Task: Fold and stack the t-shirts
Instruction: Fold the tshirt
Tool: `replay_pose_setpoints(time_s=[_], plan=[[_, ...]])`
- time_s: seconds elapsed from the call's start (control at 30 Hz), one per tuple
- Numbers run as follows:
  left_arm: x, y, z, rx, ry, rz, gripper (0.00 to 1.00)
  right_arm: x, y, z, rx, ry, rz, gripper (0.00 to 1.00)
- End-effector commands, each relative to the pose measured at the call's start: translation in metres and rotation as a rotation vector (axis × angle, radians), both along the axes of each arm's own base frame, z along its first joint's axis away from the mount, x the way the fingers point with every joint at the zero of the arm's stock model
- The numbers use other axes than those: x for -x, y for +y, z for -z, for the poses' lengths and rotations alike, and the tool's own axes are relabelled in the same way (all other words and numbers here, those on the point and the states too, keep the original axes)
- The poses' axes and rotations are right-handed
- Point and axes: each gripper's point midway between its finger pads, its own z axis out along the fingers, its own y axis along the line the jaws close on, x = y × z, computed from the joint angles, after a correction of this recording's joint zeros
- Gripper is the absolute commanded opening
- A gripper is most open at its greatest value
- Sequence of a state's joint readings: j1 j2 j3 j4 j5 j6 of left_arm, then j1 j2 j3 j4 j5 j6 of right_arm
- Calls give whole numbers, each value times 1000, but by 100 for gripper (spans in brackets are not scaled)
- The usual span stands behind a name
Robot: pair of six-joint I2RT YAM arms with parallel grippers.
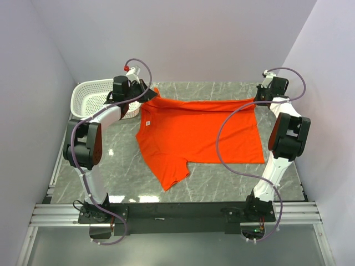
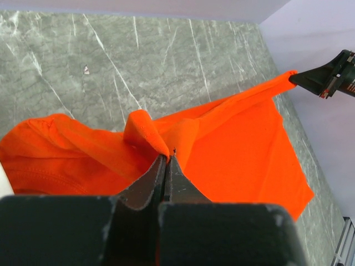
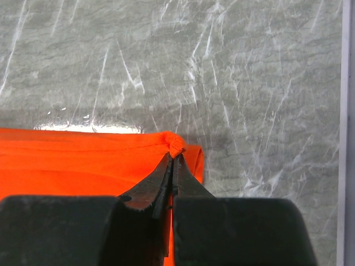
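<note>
One bright orange-red t-shirt (image 1: 202, 133) lies spread on the marble table, its far edge lifted and stretched taut between both grippers. My left gripper (image 1: 148, 94) is shut on the far-left corner of the t-shirt (image 2: 233, 160), pinching a small fold at its tips (image 2: 166, 156). At the far right, my right gripper (image 1: 256, 100) is shut on the other far corner (image 3: 83, 160), with a bunched bit of cloth at its tips (image 3: 174, 153). One sleeve (image 1: 172, 174) points toward the near edge. A small white neck label (image 1: 148, 123) shows.
A white perforated basket (image 1: 91, 97) stands at the far left, just behind the left arm. Grey walls close in on the left, back and right. In the left wrist view the right gripper (image 2: 324, 77) shows at the far right.
</note>
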State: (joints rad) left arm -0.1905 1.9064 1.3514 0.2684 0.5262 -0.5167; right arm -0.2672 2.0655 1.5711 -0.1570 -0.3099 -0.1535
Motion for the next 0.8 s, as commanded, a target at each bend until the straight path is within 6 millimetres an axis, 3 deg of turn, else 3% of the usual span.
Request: replay_pose_setpoints(time_s=[0.0, 0.77], plan=[[6, -1, -37, 21, -101, 20, 1, -15, -13, -22, 26, -63, 26, 0], [6, 1, -29, 9, -78, 3, 1, -6, -20, -19, 34, -45, 34, 1]])
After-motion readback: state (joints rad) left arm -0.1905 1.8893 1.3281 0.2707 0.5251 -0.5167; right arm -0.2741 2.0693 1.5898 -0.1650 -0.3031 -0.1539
